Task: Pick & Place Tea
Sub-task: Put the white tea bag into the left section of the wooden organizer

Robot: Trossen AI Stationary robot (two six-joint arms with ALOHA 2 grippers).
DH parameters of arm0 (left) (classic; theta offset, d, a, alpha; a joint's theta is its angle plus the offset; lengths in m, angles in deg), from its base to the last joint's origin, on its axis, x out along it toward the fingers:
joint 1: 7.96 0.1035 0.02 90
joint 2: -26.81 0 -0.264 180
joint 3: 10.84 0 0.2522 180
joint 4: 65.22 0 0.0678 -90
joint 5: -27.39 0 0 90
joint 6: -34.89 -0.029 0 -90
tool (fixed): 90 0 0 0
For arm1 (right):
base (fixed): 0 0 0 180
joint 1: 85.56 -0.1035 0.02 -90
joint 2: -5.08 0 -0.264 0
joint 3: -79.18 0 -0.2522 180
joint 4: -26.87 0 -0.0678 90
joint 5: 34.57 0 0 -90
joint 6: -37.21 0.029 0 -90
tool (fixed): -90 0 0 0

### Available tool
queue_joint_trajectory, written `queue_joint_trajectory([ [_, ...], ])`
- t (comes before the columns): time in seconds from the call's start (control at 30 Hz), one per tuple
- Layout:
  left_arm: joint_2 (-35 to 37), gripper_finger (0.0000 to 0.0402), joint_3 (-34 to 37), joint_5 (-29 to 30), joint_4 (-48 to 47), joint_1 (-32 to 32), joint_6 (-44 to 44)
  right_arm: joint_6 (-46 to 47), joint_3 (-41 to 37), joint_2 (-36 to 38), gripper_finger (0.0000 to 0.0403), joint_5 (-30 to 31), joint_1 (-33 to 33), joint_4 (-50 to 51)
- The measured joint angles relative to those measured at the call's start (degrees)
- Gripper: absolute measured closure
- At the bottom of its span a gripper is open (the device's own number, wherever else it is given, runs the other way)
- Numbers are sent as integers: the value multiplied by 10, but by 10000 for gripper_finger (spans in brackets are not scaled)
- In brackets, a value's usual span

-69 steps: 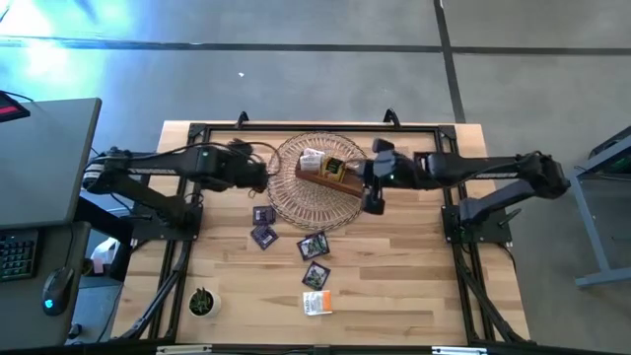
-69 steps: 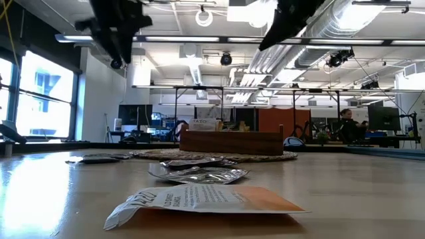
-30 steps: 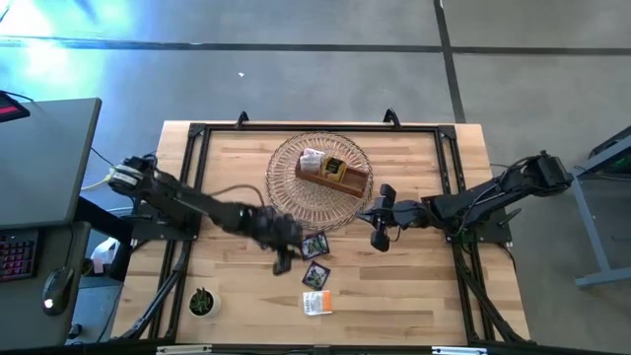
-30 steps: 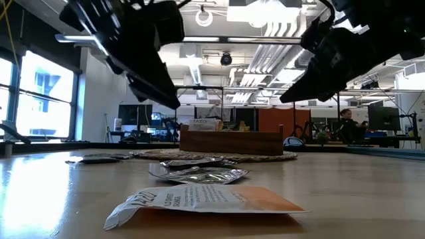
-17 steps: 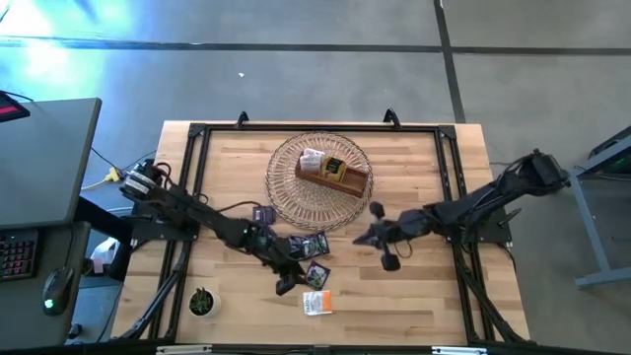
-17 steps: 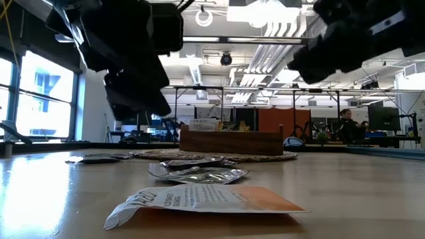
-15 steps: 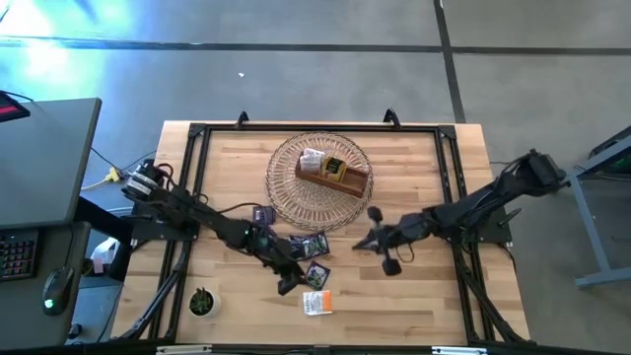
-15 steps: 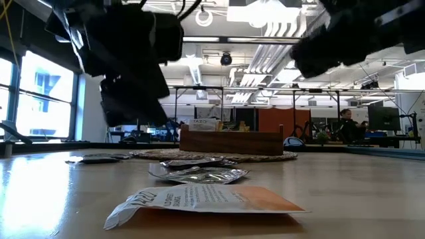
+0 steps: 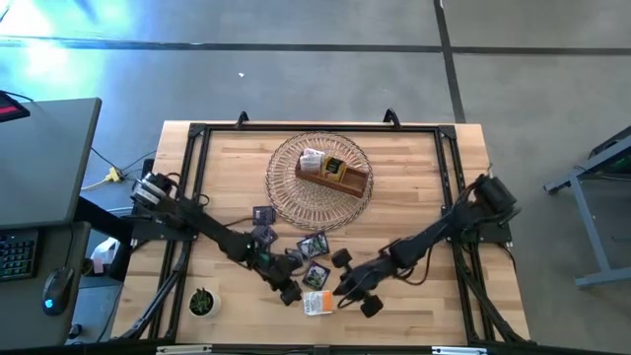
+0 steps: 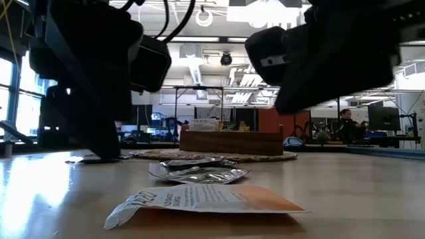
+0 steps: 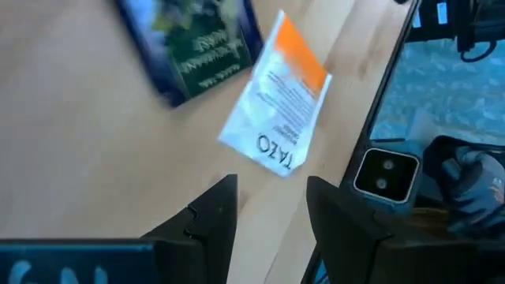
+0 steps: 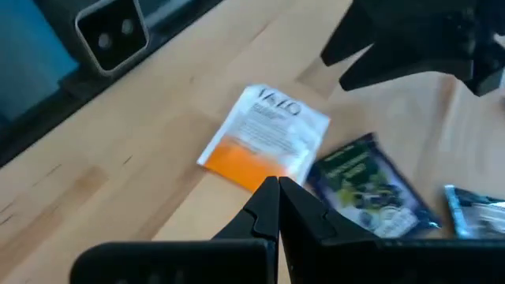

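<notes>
From above we see the pale wooden counter with a round wire basket near its far edge, and in it a brown wooden box. Both dark arms reach toward the near edge. The left gripper hangs just beside the flat orange-and-white paper tea sachet, and the right gripper sits just on that sachet's other side. Dark purple-black sachets and a dark green-printed sachet lie scattered between the basket and the orange one. A small green potted plant stands near the counter's near left corner.

At counter height, we see the orange-and-white sachet lying flat in front, a crumpled silvery sachet behind it, and the wooden box further back. Two dark arm masses fill the upper corners; we cannot sort them here.

Through the left wrist we see its two fingers standing apart, holding nothing, with the orange sachet just ahead and a dark sachet beyond.

Through the right wrist, its fingers are pressed together and empty, their tips over the orange sachet's edge, a green-printed sachet beside it.
</notes>
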Motion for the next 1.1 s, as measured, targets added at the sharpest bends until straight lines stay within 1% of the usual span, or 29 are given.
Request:
queue_joint_trajectory([
  [0.07,-15,250,-14,6,1,-10,1,0,19,-18,403,-4,-5,8],
  [0.17,-41,250,-42,17,4,-24,11,2,29,-35,403,-14,-11,7],
  [0.27,-72,250,-65,17,-8,-25,28,2,31,-55,403,-11,-13,7],
  [0.37,-87,250,-92,21,-21,-22,28,2,31,-75,403,-10,-13,3],
  [0.47,-94,250,-107,37,-59,-19,30,-10,33,-94,403,-16,-10,-23],
  [0.53,-94,250,-109,39,-66,-12,42,-21,33,-103,403,-25,-4,-30],
  [0.63,-95,250,-109,16,-68,-1,78,-24,33,-109,403,-40,7,-31],
  [0.73,-96,250,-116,-20,-75,8,86,-26,33,-109,403,-66,19,-31],
  [0.8,-97,250,-127,-30,-84,9,70,-28,33,-110,403,-84,23,-38],
  [0.9,-98,250,-157,-47,-95,14,37,-28,32,-110,403,-94,27,-43],
  [1.0,-97,250,-203,-53,-161,19,11,-28,32,-111,403,-93,26,-45],
  [1.1,-98,250,-263,-49,-300,17,13,-28,32,-111,403,-93,27,-43],
])
